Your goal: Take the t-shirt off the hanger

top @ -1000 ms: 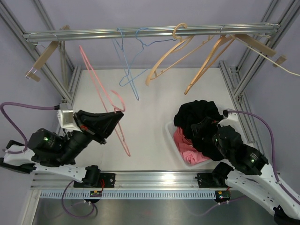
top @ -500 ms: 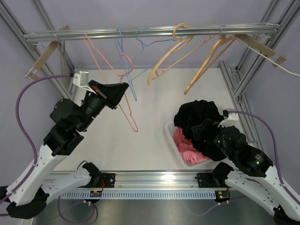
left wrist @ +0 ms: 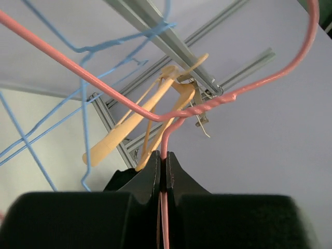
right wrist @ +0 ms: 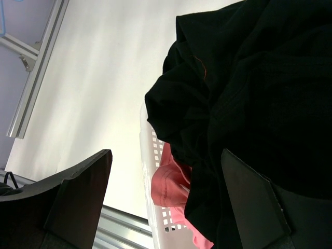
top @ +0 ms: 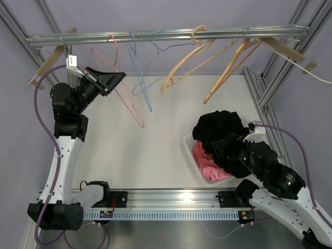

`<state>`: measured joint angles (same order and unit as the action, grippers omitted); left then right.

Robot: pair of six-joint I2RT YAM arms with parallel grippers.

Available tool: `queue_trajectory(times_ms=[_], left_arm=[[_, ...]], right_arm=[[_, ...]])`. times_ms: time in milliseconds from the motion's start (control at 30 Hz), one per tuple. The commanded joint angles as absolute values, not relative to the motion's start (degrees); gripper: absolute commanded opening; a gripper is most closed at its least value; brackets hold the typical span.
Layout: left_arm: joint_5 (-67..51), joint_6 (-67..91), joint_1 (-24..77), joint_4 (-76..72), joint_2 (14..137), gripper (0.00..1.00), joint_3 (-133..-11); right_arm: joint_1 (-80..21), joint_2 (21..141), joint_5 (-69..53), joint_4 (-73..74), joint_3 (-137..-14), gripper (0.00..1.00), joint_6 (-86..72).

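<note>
Hanger point(left wrist: 207, 106) of pink wire is pinched in the left claw point(left wrist: 166, 162), its jaws closed tight on the neck just below the twist, with the hook up by the rail point(top: 166, 36). The black t-shirt point(top: 220, 127) lies heaped in the white basket point(top: 189, 150) on the counter point(top: 155, 150) (a pink garment point(top: 207, 166) beneath it). The right claw point(right wrist: 166, 179) hangs just above the heap, spread wide, holding nothing.

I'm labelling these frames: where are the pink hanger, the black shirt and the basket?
pink hanger point(left wrist: 207, 105), left wrist view, on its twisted neck.
black shirt point(top: 218, 124), top view, middle of the heap.
basket point(right wrist: 149, 168), right wrist view, on its white perforated wall.
</note>
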<state>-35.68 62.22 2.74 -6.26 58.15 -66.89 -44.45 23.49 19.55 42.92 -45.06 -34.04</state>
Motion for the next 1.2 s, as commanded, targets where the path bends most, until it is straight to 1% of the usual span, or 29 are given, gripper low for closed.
queue_trajectory(times_ms=[0,33,167,300,400,833,1167], left_arm=[[-43.06,72.31,0.09,-15.98,60.02,0.0,-67.59],[-43.76,73.46,-1.57,-17.04,61.77,0.0,-68.02],[-43.77,75.93,-1.93,-19.59,65.29,0.0,-68.2],[-45.17,82.35,-1.23,-29.23,68.9,0.0,-67.24],[-45.0,83.67,-1.4,-31.02,70.66,0.0,-67.85],[-42.36,80.6,-2.55,-26.64,76.99,0.0,-71.98],[-42.89,79.54,-4.39,-26.28,78.75,0.0,-69.79]], right_arm=[[-44.3,22.24,17.75,42.19,-46.14,0.95,-32.35],[-44.21,22.06,17.75,42.19,-46.23,0.95,-32.34],[-44.3,22.41,17.05,41.93,-46.67,0.95,-31.99],[-44.3,22.94,16.7,41.4,-46.5,0.95,-31.82],[-44.3,23.38,16.26,41.13,-46.67,0.95,-31.99],[-44.3,22.94,16.7,41.75,-46.41,0.96,-32.7],[-44.3,22.68,16.43,41.22,-45.53,0.96,-33.05]])
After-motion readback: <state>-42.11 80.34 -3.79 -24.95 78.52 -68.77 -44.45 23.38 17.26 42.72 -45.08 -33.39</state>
